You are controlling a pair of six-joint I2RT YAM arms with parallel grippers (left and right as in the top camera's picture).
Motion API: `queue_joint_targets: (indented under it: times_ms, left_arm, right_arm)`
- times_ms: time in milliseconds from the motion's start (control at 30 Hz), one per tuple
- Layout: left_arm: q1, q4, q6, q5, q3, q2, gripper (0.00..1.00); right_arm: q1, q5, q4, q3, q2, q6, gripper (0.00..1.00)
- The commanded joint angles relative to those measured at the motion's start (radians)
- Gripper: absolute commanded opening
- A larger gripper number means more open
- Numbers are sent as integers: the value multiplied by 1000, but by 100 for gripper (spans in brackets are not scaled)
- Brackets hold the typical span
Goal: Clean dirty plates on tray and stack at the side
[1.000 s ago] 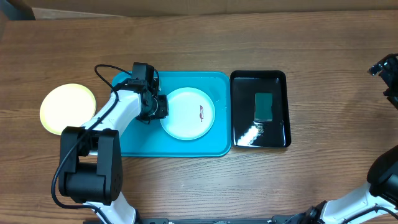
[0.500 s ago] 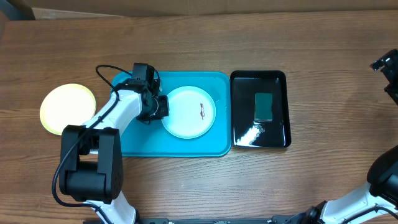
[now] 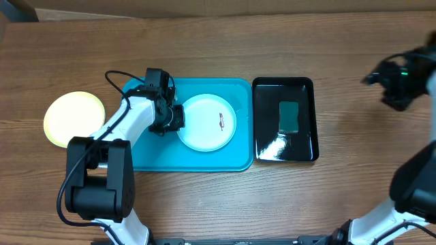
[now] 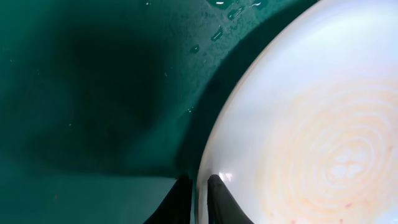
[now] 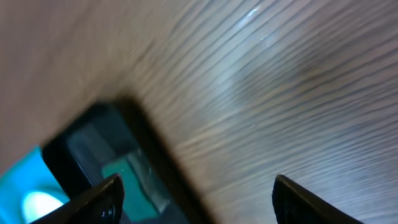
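A pale plate point(image 3: 207, 123) with a small reddish-brown smear lies on the turquoise tray point(image 3: 151, 157). My left gripper point(image 3: 176, 118) is shut on that plate's left rim; in the left wrist view its fingers point(image 4: 198, 194) pinch the plate's edge point(image 4: 311, 124) over the wet tray point(image 4: 93, 93). A yellow-green plate point(image 3: 73, 118) lies on the table left of the tray. My right gripper point(image 3: 373, 78) is open and empty in the air right of the black tray; its fingers point(image 5: 196, 190) are spread wide. No third plate shows separately.
A glossy black tray point(image 3: 285, 119) with a green sponge point(image 3: 289, 116) stands right of the turquoise tray; both show blurred in the right wrist view point(image 5: 118, 162). Bare wooden table point(image 3: 354, 177) lies around.
My right arm has swung in from the right edge toward the black tray. The left gripper and the plate have stayed nearly still.
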Motion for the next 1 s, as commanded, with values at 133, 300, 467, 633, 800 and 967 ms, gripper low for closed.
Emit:
queue_joint_targets:
  times_ms: [133, 300, 467, 633, 800, 967]
  left_arm:
    - [5, -25, 10, 9, 66, 18, 6]
    - [5, -46, 11, 7, 60, 18, 13]
    - [5, -44, 10, 8, 56, 18, 17]
    - [5, -44, 10, 8, 56, 18, 18]
    - [5, -44, 10, 8, 56, 18, 18]
    - [5, -41, 10, 8, 56, 18, 20]
  right_arm:
    - [254, 221, -59, 21, -5, -41, 86]
    - [375, 290, -74, -22, -5, -38, 89]
    - [460, 290, 15, -117, -5, -34, 86]
    - [503, 285, 120, -211, -3, -7, 83]
    - [544, 275, 185, -267, -3, -7, 80]
    - [581, 275, 229, -294, -3, -7, 73]
